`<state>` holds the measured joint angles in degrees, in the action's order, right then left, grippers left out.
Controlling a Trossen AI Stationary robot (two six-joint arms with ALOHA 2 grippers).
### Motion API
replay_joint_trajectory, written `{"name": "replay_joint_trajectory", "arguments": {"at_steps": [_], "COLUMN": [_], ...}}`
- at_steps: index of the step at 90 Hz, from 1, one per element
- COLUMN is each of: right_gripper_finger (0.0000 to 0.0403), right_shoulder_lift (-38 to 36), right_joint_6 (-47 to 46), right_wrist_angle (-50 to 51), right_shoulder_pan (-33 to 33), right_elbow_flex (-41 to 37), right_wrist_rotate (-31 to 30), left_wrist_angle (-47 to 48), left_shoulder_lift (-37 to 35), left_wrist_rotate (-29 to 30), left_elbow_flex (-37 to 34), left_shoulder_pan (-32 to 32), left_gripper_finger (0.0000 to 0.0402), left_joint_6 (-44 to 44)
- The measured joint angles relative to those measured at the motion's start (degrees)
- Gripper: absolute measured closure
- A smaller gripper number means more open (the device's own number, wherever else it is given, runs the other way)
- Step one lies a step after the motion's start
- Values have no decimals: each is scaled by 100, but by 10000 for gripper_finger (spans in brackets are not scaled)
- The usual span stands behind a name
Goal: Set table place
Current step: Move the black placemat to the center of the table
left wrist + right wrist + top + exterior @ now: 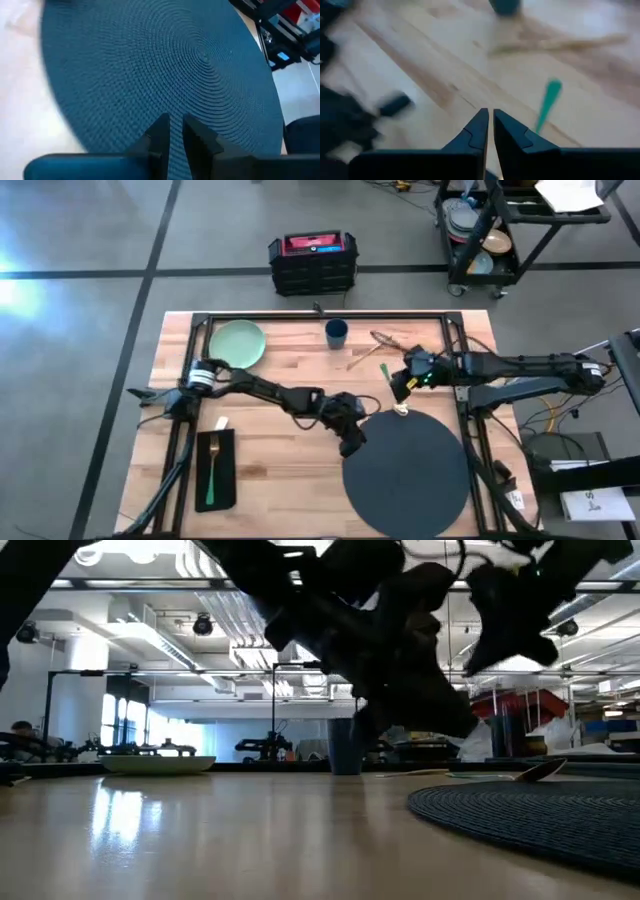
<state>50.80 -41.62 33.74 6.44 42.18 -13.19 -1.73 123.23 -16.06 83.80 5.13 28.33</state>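
The dark grey round placemat lies flat at the table's near right and fills the left wrist view. My left gripper hovers shut over its left edge. The pale green plate and the blue cup stand at the far side. The black napkin, with a green-handled fork on it, lies at the near left. My right gripper is shut above the wood, beside a loose green-handled piece of cutlery.
More gold cutlery lies on the wood right of the cup. A black crate stands on the floor beyond the far edge, and a wheeled cart of dishes at the far right. Bare wood shows between napkin and placemat.
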Motion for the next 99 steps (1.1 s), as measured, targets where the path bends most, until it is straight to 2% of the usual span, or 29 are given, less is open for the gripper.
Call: {"name": "replay_joint_trajectory", "arguments": {"at_steps": [16,41,58,77,87,99], "right_gripper_finger": [389,389,389,389,389,389], "right_shoulder_lift": [-225,-187,-116,2,112,240], "right_joint_6": [501,1221,1290,1273,1188,1164], "right_wrist_angle": [-9,55,447,840,825,833], "right_shoulder_pan": [77,111,111,111,109,109], "right_elbow_flex": [748,1676,1781,1467,1236,988], "right_wrist_rotate": [-55,-57,-135,-190,-187,-188], "left_wrist_angle": [969,2189,3416,4687,5201,5975], "left_shoulder_lift": [223,202,118,-53,-191,-372], "left_wrist_rotate": [-109,-159,-198,-179,190,1133], "left_elbow_flex": [366,406,426,408,390,370], "left_shoulder_pan": [11,13,26,32,36,32], "left_gripper_finger": [365,365,365,365,365,365], "left_joint_6": [-222,-347,-500,-665,-668,-617]}}
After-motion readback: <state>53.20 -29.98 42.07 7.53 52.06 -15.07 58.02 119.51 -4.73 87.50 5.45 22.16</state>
